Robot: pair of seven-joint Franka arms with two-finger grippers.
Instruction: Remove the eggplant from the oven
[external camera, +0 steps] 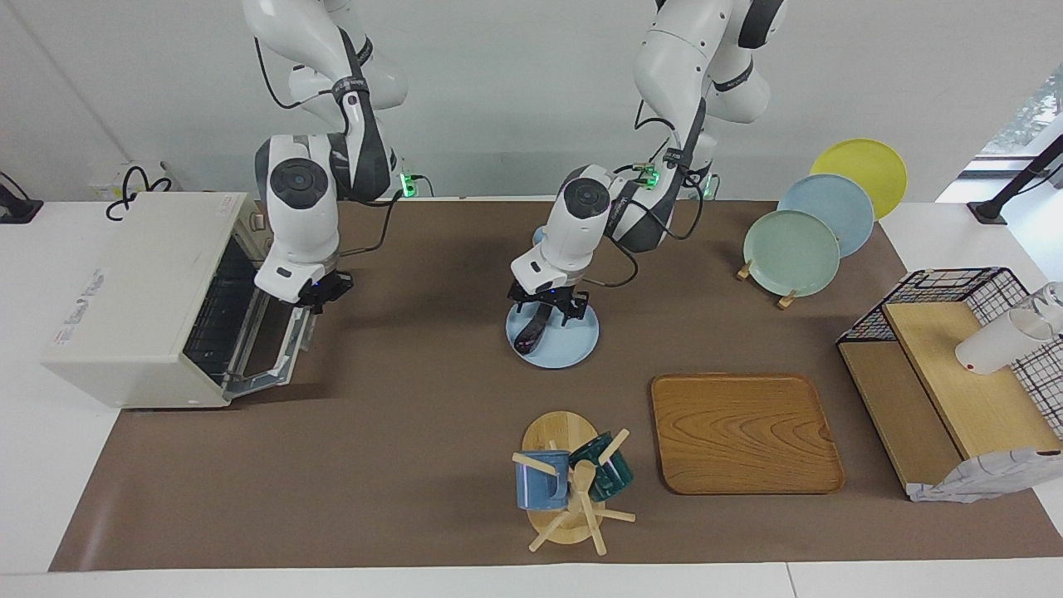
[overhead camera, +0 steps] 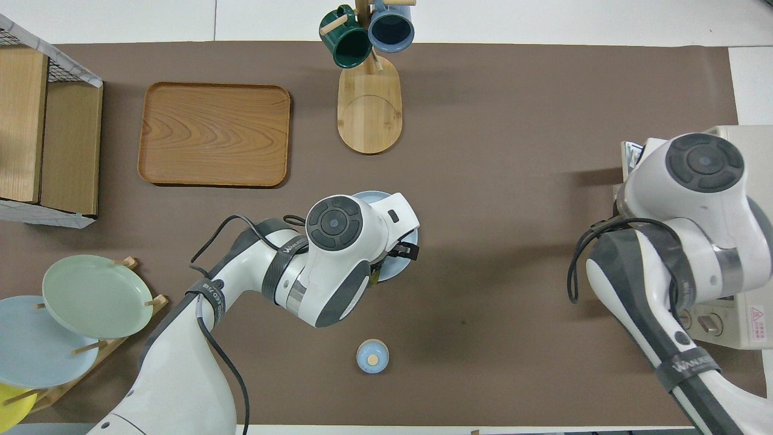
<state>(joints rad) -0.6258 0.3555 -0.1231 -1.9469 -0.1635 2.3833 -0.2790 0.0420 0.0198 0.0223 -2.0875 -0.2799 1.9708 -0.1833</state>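
The off-white oven (external camera: 133, 282) stands at the right arm's end of the table, its glass door (external camera: 274, 349) folded down open and the wire rack showing. The dark eggplant (external camera: 530, 332) lies beneath my open left gripper (external camera: 548, 309), on a light blue plate (external camera: 573, 345) at the table's middle. My right gripper (external camera: 322, 292) hovers over the open door's outer edge, beside the oven's mouth. In the overhead view the left arm covers the eggplant and most of the plate (overhead camera: 403, 266), and the right arm covers most of the oven (overhead camera: 743, 326).
A wooden tray (external camera: 743, 432) and a mug tree (external camera: 569, 482) with two mugs lie farther from the robots than the plate. A rack of plates (external camera: 793, 249) and a wire basket shelf (external camera: 955, 365) stand toward the left arm's end. A small blue lid (overhead camera: 372, 356) lies nearer to the robots.
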